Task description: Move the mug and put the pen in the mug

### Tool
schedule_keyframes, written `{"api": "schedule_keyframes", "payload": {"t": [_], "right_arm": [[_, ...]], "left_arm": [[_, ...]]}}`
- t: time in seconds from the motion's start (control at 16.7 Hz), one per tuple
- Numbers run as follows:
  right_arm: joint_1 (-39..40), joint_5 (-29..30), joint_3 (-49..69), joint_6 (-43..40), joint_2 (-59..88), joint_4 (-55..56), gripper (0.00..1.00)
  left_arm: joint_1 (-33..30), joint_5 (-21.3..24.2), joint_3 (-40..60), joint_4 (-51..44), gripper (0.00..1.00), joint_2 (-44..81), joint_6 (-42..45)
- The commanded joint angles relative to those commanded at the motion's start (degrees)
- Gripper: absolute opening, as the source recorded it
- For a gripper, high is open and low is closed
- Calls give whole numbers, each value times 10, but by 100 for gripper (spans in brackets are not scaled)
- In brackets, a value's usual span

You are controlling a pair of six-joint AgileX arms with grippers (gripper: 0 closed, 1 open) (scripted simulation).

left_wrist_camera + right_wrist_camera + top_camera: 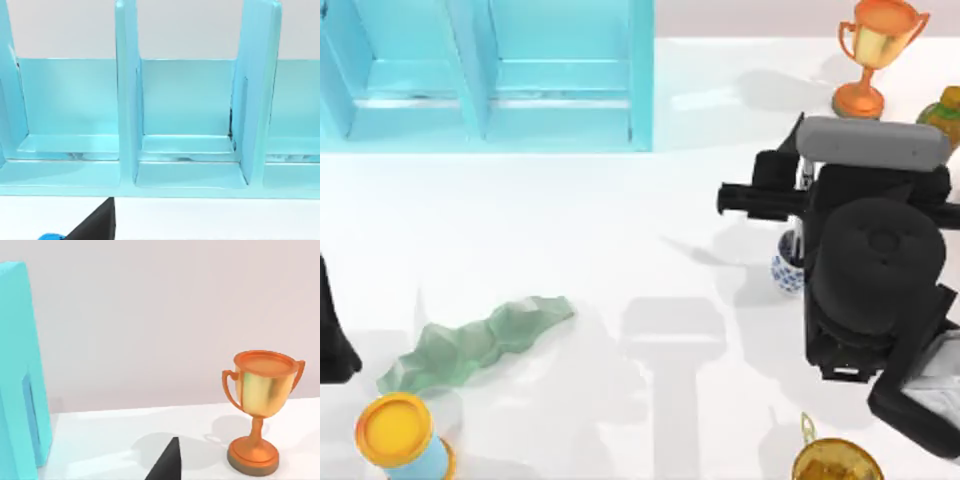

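We see our right arm (880,280) hanging over the right side of the white counter (620,260), its bulk covering most of the mug (786,268). Just a sliver of the mug's blue-patterned white wall peeks out at the arm's left edge, standing on the counter. Whether the right claw is open or closed on anything, we cannot tell. Our left arm (334,330) sits parked at the counter's far left edge; its claw's state we cannot tell either. A light-blue rack (490,75) stands at the back left, a gold trophy (876,50) at the back right. A crumpled green shape (470,345) lies front left, near a yellow-topped can (402,438).
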Motion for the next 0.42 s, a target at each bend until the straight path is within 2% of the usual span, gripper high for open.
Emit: {"api": "schedule_keyframes", "payload": {"t": [0.06, 0.12, 0.42], "right_arm": [[0, 0, 0, 0, 0, 0, 98], [0, 0, 0, 0, 0, 0, 100], [0, 0, 0, 0, 0, 0, 100]], "left_arm": [[0, 0, 0, 0, 100, 0, 0], [0, 0, 0, 0, 100, 0, 0], [0, 0, 0, 0, 100, 0, 0]]}}
